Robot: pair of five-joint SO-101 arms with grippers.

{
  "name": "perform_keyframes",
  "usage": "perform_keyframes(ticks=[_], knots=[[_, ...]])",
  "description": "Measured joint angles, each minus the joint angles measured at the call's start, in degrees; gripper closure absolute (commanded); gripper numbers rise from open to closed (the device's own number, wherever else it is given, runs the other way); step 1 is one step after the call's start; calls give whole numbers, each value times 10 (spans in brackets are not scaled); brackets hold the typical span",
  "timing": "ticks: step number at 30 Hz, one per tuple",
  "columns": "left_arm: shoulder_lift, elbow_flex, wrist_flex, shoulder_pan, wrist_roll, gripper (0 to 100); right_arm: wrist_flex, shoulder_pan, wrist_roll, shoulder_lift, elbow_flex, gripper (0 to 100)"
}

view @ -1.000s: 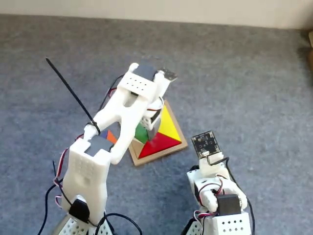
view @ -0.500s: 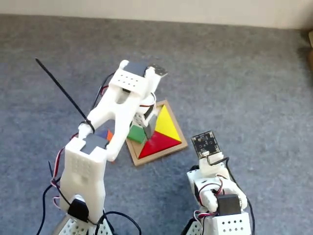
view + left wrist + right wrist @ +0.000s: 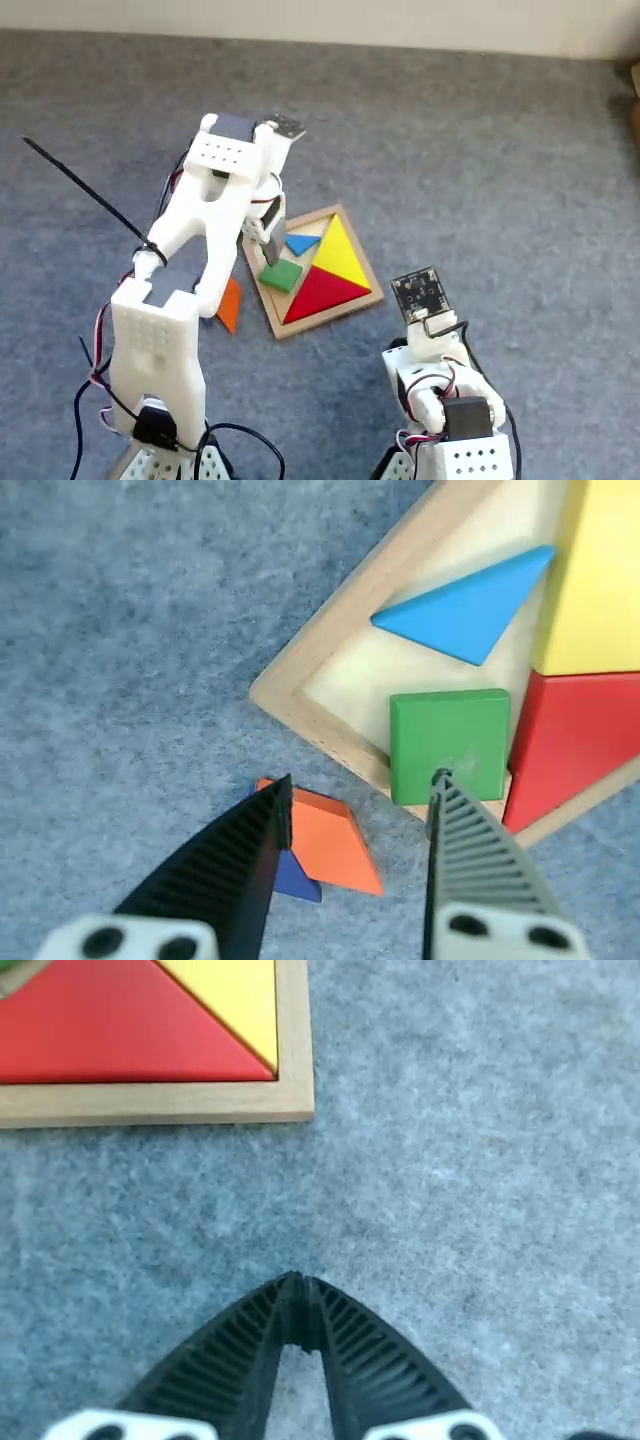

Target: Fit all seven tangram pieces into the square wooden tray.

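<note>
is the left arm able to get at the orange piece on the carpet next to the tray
Probably yes. The left gripper is open close to the orange piece, which lies uncovered on the carpet outside the tray. It rests partly on a blue piece, which might get caught too.

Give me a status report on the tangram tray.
Left gripper open, empty, over tray edge by green square. Right gripper shut, empty, off the tray. Orange piece outside on carpet.

A table is covered in blue-grey fabric (image 3: pixel 500 150). A square wooden tray (image 3: pixel 330 314) is laid flat on it, turned corner-wise. Just beside the tray — outside its rim — an orange piece (image 3: pixel 229 305) is seen, partly overlapping a dark blue piece (image 3: pixel 296 878).
</note>
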Motion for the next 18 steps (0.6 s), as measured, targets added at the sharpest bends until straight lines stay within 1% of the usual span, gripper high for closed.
perform_keyframes(ticks=[3, 7, 10, 18], knots=[[0, 25, -16, 2, -4, 780, 0, 0, 0, 0, 0, 994], [-2, 84, -69, 4, -4, 780, 0, 0, 0, 0, 0, 994], [-5, 102, -99, 13, -4, 780, 0, 0, 0, 0, 0, 994], [-7, 105, -114, 27, -4, 783, 0, 0, 0, 0, 0, 994]])
